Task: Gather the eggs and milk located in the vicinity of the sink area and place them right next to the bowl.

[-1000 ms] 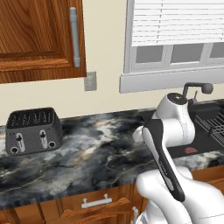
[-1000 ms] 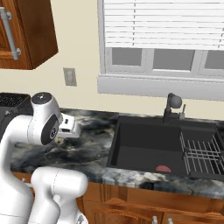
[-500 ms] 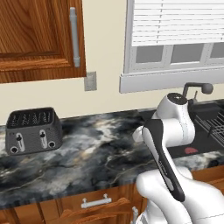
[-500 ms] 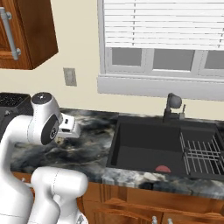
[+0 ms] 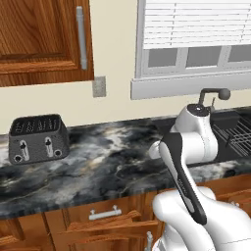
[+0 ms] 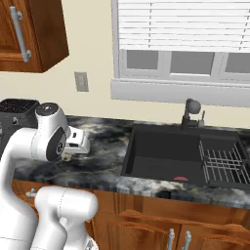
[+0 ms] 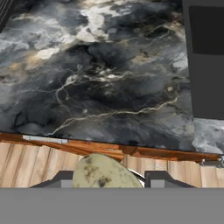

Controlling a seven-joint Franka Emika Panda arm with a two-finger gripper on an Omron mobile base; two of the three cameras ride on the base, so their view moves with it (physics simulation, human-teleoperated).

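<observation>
Gripper (image 7: 109, 180) at frame bottom stays clamped on the speckled egg (image 7: 103, 169) above the bench (image 7: 109, 87); carrying to the bowl remains.

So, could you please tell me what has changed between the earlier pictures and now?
The base has backed slightly away from the counter. The arm stays folded above the counter, and the gripper stays shut on the pale speckled egg. The toaster, sink and wire rack sit as before.
</observation>
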